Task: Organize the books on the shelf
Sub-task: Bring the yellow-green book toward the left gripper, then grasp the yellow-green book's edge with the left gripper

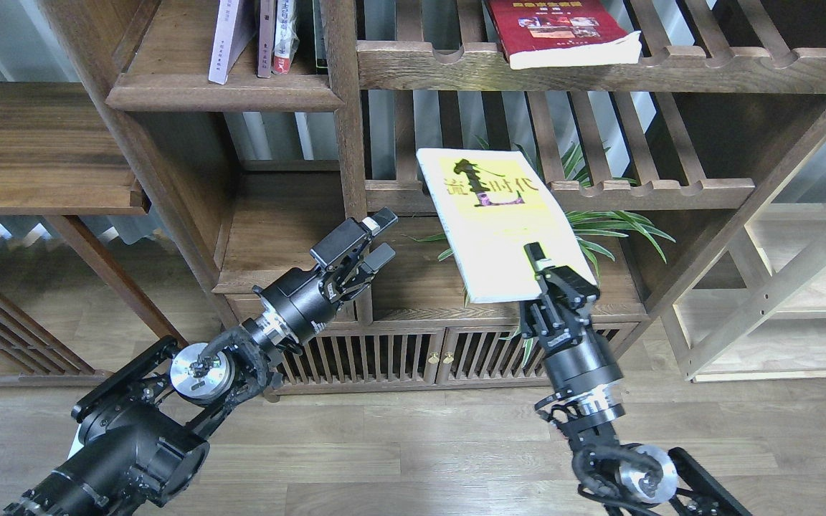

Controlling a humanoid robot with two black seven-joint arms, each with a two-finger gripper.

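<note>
Right gripper (543, 266) clamped on near edge of yellow-green book (500, 218), long side pointing far-left toward solid shelf (226, 92); left gripper (382, 238) nearer, released

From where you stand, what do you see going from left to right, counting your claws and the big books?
Lavender-white book standing on the solid shelf → left claw, open and empty → yellow-green book → right claw gripping its lower edge → dark red book lying up on the slatted rack.
</note>
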